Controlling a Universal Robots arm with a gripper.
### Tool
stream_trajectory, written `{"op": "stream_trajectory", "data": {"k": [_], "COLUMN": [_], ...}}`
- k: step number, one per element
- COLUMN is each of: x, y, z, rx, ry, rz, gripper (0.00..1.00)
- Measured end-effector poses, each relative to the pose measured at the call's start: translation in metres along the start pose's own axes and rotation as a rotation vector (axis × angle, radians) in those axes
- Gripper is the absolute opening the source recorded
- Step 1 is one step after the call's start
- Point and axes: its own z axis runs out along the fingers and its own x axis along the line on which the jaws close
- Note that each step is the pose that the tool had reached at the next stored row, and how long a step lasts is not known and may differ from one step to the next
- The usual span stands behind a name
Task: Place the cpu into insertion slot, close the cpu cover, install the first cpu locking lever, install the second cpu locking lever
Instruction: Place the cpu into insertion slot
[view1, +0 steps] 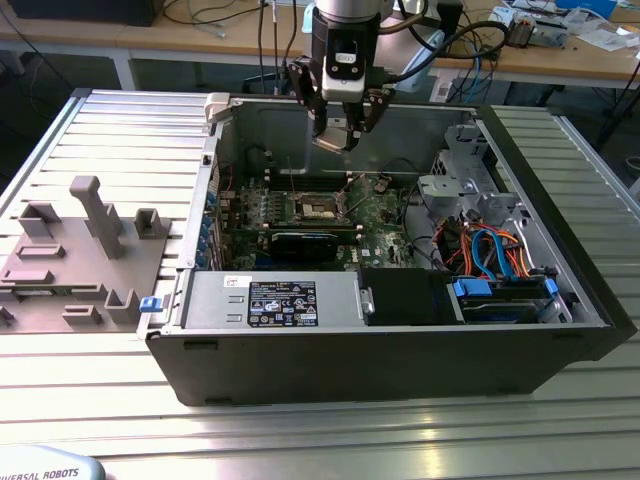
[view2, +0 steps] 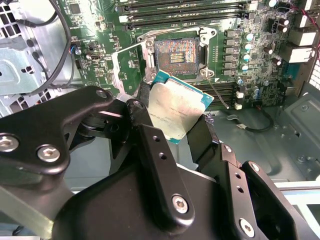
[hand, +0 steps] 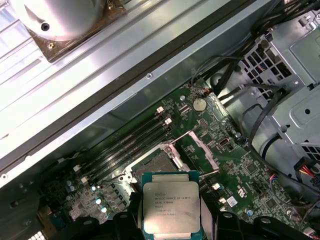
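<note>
The pincer (view1: 335, 135) is clenched on the cpu (hand: 171, 207), above the insertion slot (view2: 175, 55)
The chip hangs clear of the insertion slot (dull silver top showing), whose dark centre lies bare on the green motherboard (view2: 250, 75) inside the open computer case (view1: 400, 360)

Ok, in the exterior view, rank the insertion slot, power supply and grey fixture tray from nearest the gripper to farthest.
1. insertion slot, just below the gripper.
2. power supply, along the case's near wall.
3. grey fixture tray, outside the case, exterior view's left.
</note>
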Motion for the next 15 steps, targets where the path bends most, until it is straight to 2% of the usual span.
{"op": "stream_trajectory", "data": {"k": [15], "x": [0.0000], "y": [0.0000], "z": [0.0005], "rx": [-0.0001], "ry": [-0.0007], "rz": [0.009], "gripper": [0.55]}}
